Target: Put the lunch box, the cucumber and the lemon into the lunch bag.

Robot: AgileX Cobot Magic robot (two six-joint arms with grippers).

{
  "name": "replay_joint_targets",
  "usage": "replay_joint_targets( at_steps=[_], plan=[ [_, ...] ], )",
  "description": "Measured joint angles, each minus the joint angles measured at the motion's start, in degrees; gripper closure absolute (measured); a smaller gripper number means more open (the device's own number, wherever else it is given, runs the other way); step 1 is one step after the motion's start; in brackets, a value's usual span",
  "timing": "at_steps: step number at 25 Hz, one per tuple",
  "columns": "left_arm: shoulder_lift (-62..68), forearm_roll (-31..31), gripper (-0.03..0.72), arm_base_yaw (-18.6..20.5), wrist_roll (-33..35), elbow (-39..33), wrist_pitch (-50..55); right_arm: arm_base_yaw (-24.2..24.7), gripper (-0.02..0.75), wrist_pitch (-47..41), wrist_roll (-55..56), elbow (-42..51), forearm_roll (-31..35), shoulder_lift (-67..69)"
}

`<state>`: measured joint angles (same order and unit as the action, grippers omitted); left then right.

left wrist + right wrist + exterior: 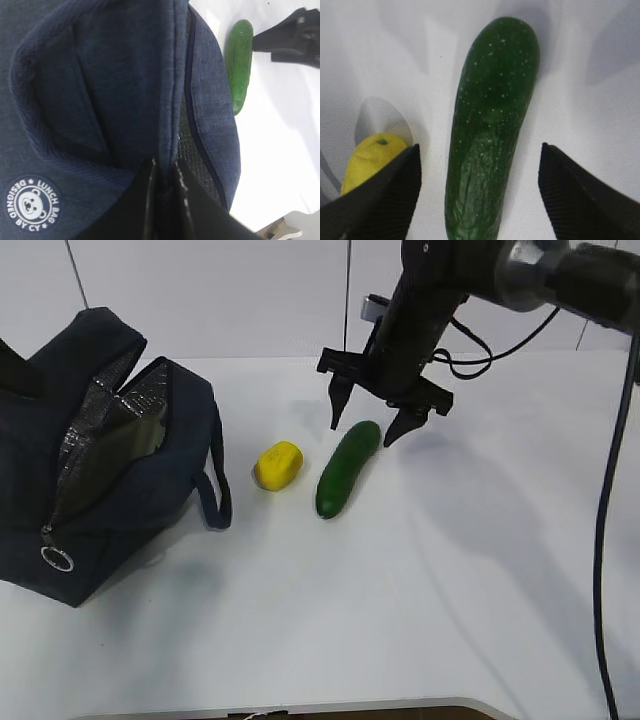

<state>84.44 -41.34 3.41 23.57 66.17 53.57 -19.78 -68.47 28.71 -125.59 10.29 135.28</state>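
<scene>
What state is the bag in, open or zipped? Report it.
Open. The bag gapes at the top, its foil lining showing; the left gripper is shut on its edge.

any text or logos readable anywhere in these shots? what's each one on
"LUNCH BAG" and "DESIGNED BY CY": white letters around a round bear-face badge on the navy fabric of the lunch bag, seen in the left wrist view.
Cucumber, lemon: no text.
Both grippers, the table: no lettering visible.
In the exterior view the badge is not in sight, and nothing else there can be read.
</scene>
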Motion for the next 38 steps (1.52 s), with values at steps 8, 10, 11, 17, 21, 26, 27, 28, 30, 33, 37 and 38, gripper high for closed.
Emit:
replay_joint_targets(
  at_steps=[8, 10, 11, 17, 21, 26, 27, 28, 30, 33, 37, 38],
  plan=[
    [0.0, 0.0, 0.673, 0.0, 0.0, 0.0, 0.0, 0.0, 0.162, 3.7, 4.4, 0.0, 0.0, 1.4],
    [0.0, 0.0, 0.673, 0.0, 0.0, 0.0, 0.0, 0.0, 0.162, 4.0, 4.8, 0.0, -0.4, 1.5],
    [0.0, 0.0, 0.673, 0.0, 0.0, 0.0, 0.0, 0.0, 0.161, 4.0, 4.9, 0.0, -0.8, 1.6],
    [0.0, 0.0, 0.673, 0.0, 0.0, 0.0, 0.0, 0.0, 0.161, 4.6, 5.2, 0.0, -1.2, 2.2],
    [0.0, 0.0, 0.673, 0.0, 0.0, 0.0, 0.0, 0.0, 0.161, 4.8, 5.2, 0.0, -1.2, 3.3],
    [0.0, 0.0, 0.673, 0.0, 0.0, 0.0, 0.0, 0.0, 0.161, 5.7, 5.2, 0.0, -1.2, 3.6],
    [0.0, 0.0, 0.673, 0.0, 0.0, 0.0, 0.0, 0.0, 0.161, 5.9, 5.2, 0.0, -1.2, 3.8],
    [0.0, 0.0, 0.673, 0.0, 0.0, 0.0, 0.0, 0.0, 0.161, 6.0, 5.3, 0.0, -1.2, 3.9],
    [0.0, 0.0, 0.673, 0.0, 0.0, 0.0, 0.0, 0.0, 0.161, 6.1, 5.3, 0.0, -1.2, 4.4],
    [0.0, 0.0, 0.673, 0.0, 0.0, 0.0, 0.0, 0.0, 0.161, 6.1, 5.2, 0.0, -1.2, 5.5],
    [0.0, 0.0, 0.673, 0.0, 0.0, 0.0, 0.0, 0.0, 0.192, 6.1, 4.9, 0.0, -1.2, 5.8],
    [0.0, 0.0, 0.673, 0.0, 0.0, 0.0, 0.0, 0.0, 0.216, 6.1, 4.9, 0.0, -1.2, 5.8]
  ],
)
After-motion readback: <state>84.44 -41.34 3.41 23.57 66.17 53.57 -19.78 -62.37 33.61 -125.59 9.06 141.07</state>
